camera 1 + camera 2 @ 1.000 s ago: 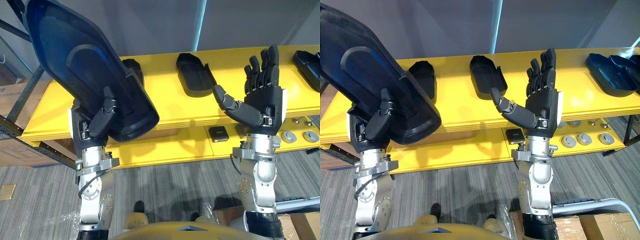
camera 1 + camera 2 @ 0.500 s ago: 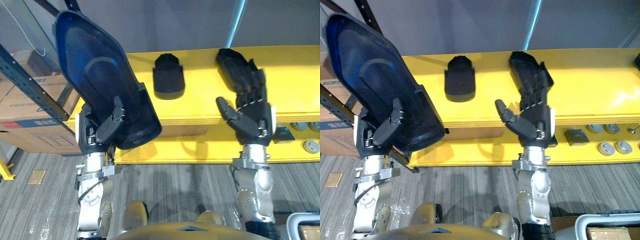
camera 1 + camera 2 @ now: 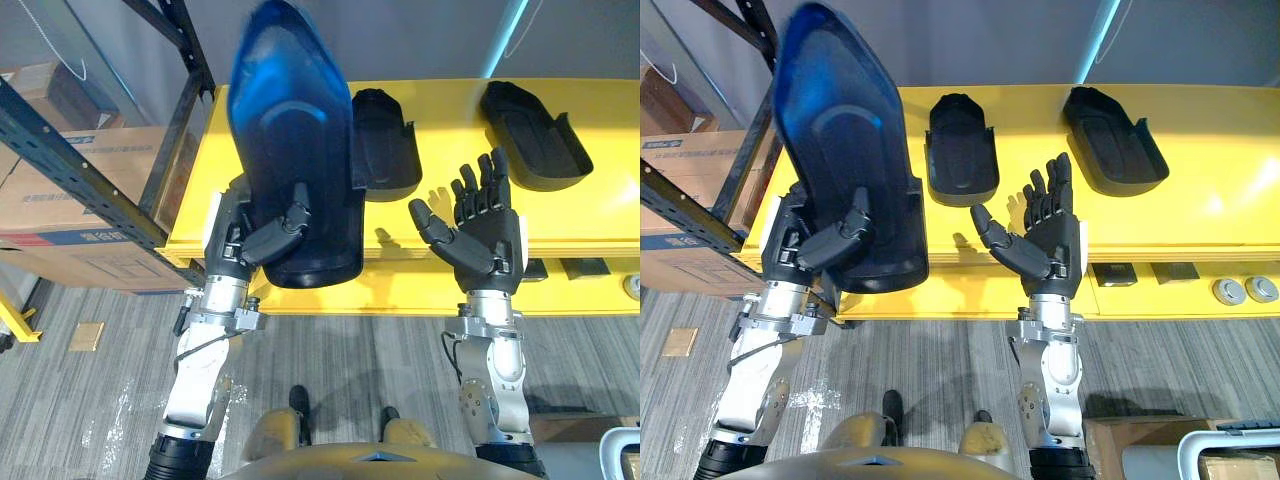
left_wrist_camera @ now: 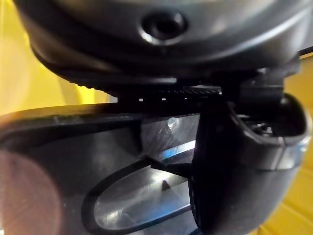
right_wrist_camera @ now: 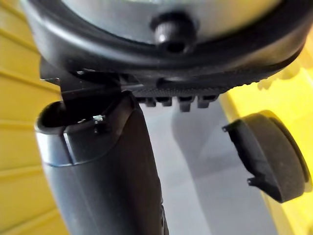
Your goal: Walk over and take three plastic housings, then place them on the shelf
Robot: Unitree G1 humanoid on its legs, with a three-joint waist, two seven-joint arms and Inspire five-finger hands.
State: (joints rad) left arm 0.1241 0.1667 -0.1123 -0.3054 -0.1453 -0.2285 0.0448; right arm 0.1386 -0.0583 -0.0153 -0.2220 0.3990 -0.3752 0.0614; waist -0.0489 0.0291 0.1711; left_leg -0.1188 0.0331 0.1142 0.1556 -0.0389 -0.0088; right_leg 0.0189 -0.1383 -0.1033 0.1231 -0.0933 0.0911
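My left hand point(image 3: 262, 238) is shut on a large dark blue plastic housing point(image 3: 295, 150), held upright in front of the yellow table's left end, thumb point(image 4: 234, 181) pressed on its inner face point(image 4: 122, 196). My right hand point(image 3: 482, 235) is open, fingers straight, holding nothing, in front of the yellow table's point(image 3: 440, 190) front edge. Two smaller black housings lie on the table: one point(image 3: 385, 155) just right of the held piece, another point(image 3: 533, 147) farther right.
A dark metal shelf rack point(image 3: 90, 170) stands at the left with cardboard boxes point(image 3: 60, 210) behind it. Small round metal parts point(image 3: 1243, 290) and dark square blocks point(image 3: 1113, 274) sit on the table's lower ledge at the right. Grey floor lies below.
The view has swung left along the table, bringing the rack and boxes further in. The held housing now stands more upright. My right hand has stayed open.
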